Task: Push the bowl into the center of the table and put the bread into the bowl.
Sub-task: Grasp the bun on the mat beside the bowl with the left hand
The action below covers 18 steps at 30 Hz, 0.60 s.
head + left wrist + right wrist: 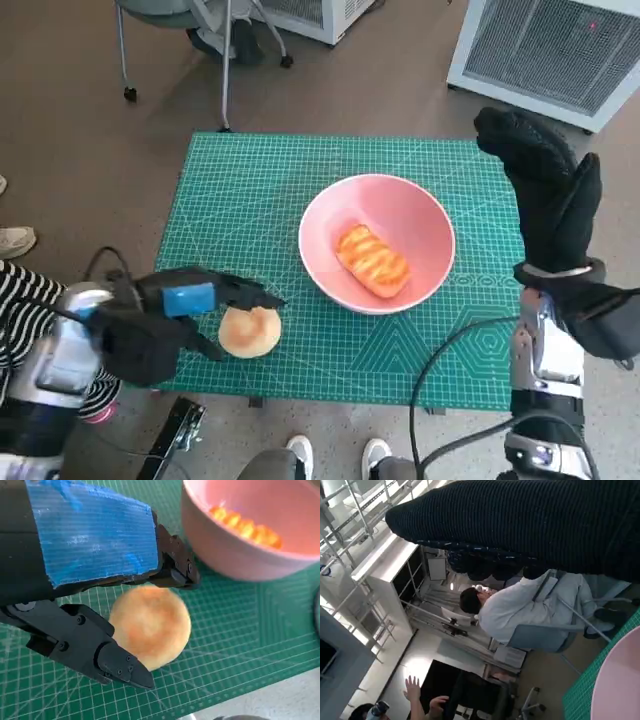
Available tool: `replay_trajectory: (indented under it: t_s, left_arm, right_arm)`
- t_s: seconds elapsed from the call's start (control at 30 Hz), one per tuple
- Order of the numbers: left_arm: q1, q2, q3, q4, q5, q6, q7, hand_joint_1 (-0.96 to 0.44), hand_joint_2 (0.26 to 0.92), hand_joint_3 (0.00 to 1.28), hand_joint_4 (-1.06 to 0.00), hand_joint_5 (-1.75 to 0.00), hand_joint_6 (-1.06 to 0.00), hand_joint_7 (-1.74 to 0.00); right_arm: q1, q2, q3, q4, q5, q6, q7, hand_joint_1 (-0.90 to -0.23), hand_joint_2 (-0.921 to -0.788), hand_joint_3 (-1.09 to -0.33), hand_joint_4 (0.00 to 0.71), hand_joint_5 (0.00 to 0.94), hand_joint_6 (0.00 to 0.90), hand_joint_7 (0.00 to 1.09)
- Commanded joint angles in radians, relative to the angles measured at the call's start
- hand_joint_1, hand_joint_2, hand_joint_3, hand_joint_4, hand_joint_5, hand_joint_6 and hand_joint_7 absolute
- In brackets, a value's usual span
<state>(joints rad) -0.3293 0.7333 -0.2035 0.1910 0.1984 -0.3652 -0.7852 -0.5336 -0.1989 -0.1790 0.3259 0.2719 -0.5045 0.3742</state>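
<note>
I had the pink bowl [377,243] near the middle of the green worktop [250,190] with a glazed loaf [373,260] inside. The round bun [249,331] lay beside it, between my left hand's [175,305] spread fingers [120,667], not lifted. My right hand [540,185] hovered released, fingers extended, holding nothing.

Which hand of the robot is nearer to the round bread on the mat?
Left. The left hand has its fingers around the round bread; the right hand is raised beyond the pink bowl, far from it.
</note>
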Motion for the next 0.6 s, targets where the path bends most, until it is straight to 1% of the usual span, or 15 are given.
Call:
replay_trajectory:
  t_s: [0.03, 0.13, 0.23, 0.27, 0.33, 0.37, 0.4, 0.43, 0.47, 0.5, 0.57, 0.6]
  left_arm:
    - [-0.011, -0.028, -0.034, 0.062, 0.053, -0.050, 0.043, -0.25, 0.740, 0.00, -0.34, -0.01, -0.43, -0.01]
    - [-0.013, -0.036, -0.049, 0.085, 0.089, -0.067, 0.072, -0.17, 0.738, 0.00, -0.38, -0.03, -0.47, -0.03]
    - [-0.010, -0.040, -0.062, 0.089, 0.130, -0.073, 0.104, -0.09, 0.756, 0.01, -0.46, -0.05, -0.54, -0.06]
    - [-0.011, -0.042, -0.066, 0.090, 0.139, -0.074, 0.110, -0.06, 0.774, 0.02, -0.53, -0.06, -0.59, -0.08]
    - [-0.009, -0.045, -0.076, 0.088, 0.161, -0.075, 0.125, -0.02, 0.796, 0.03, -0.62, -0.09, -0.65, -0.11]
    - [-0.008, -0.046, -0.081, 0.089, 0.170, -0.080, 0.133, 0.00, 0.814, 0.04, -0.68, -0.14, -0.68, -0.21]
    - [-0.007, -0.046, -0.084, 0.090, 0.176, -0.083, 0.140, 0.00, 0.835, 0.05, -0.68, -0.34, -0.66, -0.41]
    - [-0.005, -0.047, -0.087, 0.092, 0.179, -0.089, 0.145, 0.00, 0.866, 0.08, -0.66, -0.65, -0.62, -0.72]
    - [-0.005, -0.047, -0.089, 0.096, 0.181, -0.095, 0.149, 0.00, 0.874, 0.10, -0.67, -0.84, -0.62, -0.88]
    - [-0.005, -0.047, -0.090, 0.099, 0.178, -0.102, 0.149, 0.00, 0.880, 0.11, -0.68, -0.96, -0.61, -0.99]
    - [-0.006, -0.045, -0.093, 0.104, 0.173, -0.115, 0.149, 0.00, 0.874, 0.12, -0.71, -1.06, -0.63, -1.06]
    - [-0.007, -0.044, -0.094, 0.107, 0.170, -0.121, 0.148, 0.00, 0.871, 0.13, -0.73, -1.08, -0.63, -1.10]
  right_arm:
    - [0.012, -0.005, -0.003, 0.011, -0.006, 0.001, 0.000, -0.691, -0.921, -0.695, 0.149, 0.001, 0.045, 0.43]
    - [0.012, -0.006, -0.003, 0.012, -0.005, 0.000, 0.000, -0.691, -0.921, -0.695, 0.150, 0.001, 0.046, 0.43]
    - [0.013, -0.007, -0.004, 0.012, -0.006, -0.002, 0.000, -0.691, -0.921, -0.694, 0.150, 0.001, 0.046, 0.43]
    - [0.013, -0.007, -0.004, 0.013, -0.006, -0.003, 0.000, -0.691, -0.921, -0.694, 0.150, 0.001, 0.046, 0.43]
    - [0.013, -0.008, -0.005, 0.014, -0.006, -0.005, 0.000, -0.691, -0.921, -0.694, 0.150, 0.001, 0.046, 0.43]
    - [0.013, -0.008, -0.005, 0.014, -0.006, -0.005, 0.000, -0.691, -0.921, -0.694, 0.150, 0.001, 0.047, 0.43]
    - [0.014, -0.008, -0.005, 0.014, -0.006, -0.006, 0.000, -0.691, -0.921, -0.694, 0.150, 0.001, 0.047, 0.43]
    - [0.015, -0.008, -0.006, 0.012, -0.006, -0.005, 0.000, -0.691, -0.921, -0.694, 0.150, 0.001, 0.047, 0.43]
    - [0.014, -0.008, -0.006, 0.012, -0.007, -0.004, -0.001, -0.690, -0.921, -0.694, 0.150, 0.001, 0.046, 0.42]
    - [0.014, -0.008, -0.006, 0.011, -0.007, -0.004, -0.001, -0.689, -0.921, -0.695, 0.150, 0.001, 0.046, 0.42]
    - [0.015, -0.009, -0.007, 0.009, -0.008, -0.004, -0.002, -0.688, -0.921, -0.696, 0.149, 0.001, 0.046, 0.42]
    - [0.014, -0.009, -0.007, 0.010, -0.008, -0.004, -0.002, -0.688, -0.921, -0.696, 0.149, 0.001, 0.045, 0.42]
